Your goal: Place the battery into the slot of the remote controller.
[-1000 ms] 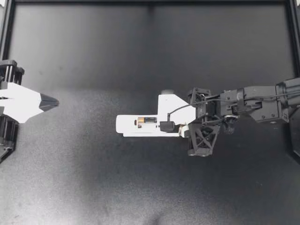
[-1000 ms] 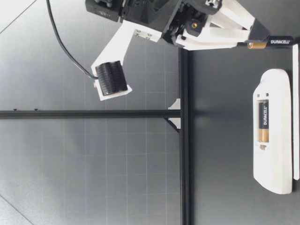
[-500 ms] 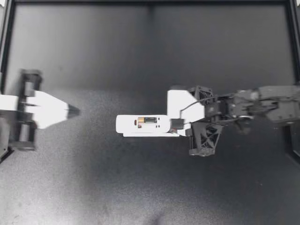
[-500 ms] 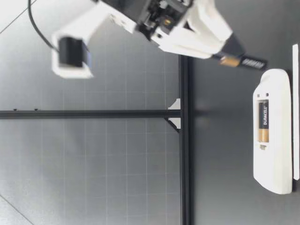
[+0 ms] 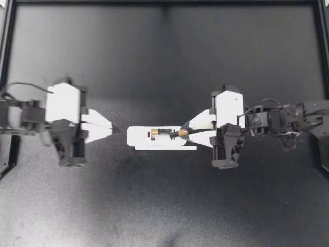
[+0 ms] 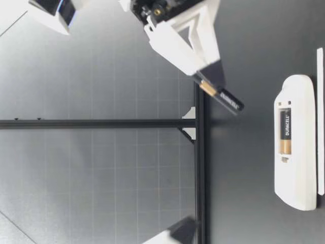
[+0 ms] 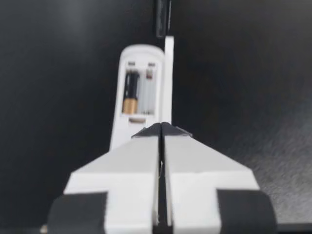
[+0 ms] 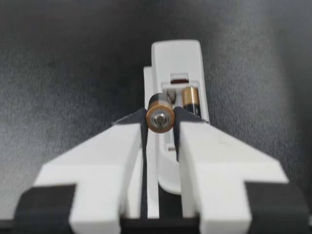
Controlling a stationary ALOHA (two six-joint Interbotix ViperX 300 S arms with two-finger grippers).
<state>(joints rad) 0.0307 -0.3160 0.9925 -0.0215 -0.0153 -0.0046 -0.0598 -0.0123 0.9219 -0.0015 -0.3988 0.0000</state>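
Right hand, clamped on battery, has tilted over remote slot. Left hand, fingers together, has arrived at 9 o'clock. Insertion looks imminent.

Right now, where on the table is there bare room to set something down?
The table is bare on both sides of the middle row. That row is crowded: my left pincer sits just off one end of the remote controller; my right pincer holds the battery over it.
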